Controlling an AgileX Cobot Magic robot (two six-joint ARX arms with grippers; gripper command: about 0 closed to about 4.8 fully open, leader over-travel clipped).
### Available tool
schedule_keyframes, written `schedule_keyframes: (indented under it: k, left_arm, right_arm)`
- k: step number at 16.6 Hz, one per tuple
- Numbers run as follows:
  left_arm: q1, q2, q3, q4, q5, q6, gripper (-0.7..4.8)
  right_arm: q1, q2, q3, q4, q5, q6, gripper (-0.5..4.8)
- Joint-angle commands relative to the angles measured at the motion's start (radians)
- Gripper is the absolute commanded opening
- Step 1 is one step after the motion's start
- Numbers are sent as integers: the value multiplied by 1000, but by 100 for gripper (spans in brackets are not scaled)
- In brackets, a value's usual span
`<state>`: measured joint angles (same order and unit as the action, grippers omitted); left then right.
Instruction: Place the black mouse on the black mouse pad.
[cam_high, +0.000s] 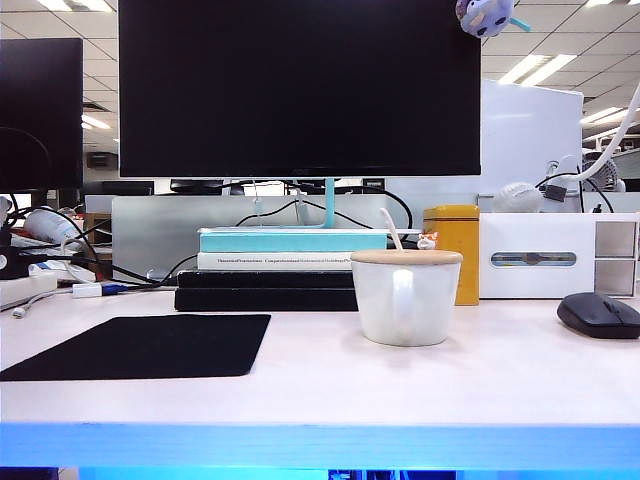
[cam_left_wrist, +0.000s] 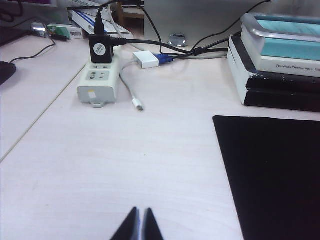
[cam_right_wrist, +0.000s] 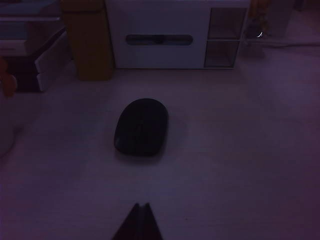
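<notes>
Two claws, both mine, both pulled back off the table. The black mouse (cam_right_wrist: 141, 126) lies straight ahead of my right gripper (cam_right_wrist: 140, 212), with bare table between us, its long axis running toward me and away. In the exterior view the mouse (cam_high: 599, 315) sits at the far right edge, well apart from the black mouse pad (cam_high: 150, 346) at the near left, with a white mug (cam_high: 406, 297) between them. My right arm is clearly the nearer. Its jaws are pressed together, holding nothing. My left gripper (cam_left_wrist: 138, 220) is likewise closed and empty, beside the pad (cam_left_wrist: 272, 175).
</notes>
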<state>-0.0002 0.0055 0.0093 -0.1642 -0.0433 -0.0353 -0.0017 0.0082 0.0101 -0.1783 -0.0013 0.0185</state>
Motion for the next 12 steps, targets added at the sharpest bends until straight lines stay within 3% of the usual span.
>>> schedule_keyframes:
  k: [1,7,10,12]
  left_arm:
    - [-3,-2,0,-13,2,0,25]
    - [-3,-2,0,-13,3,-18,25]
    - [-3,-2,9,43,3,-171,-5]
    - [-3,-2,49,54,2,-190,-5]
  right_arm:
    - [0,1,-6,-5,-2,4,-1]
    - [0,0,-6,6,-2,20,-1]
    - [0,0,-2,102,-5,176,-1]
    - [0,1,35,100,-5,274,-1]
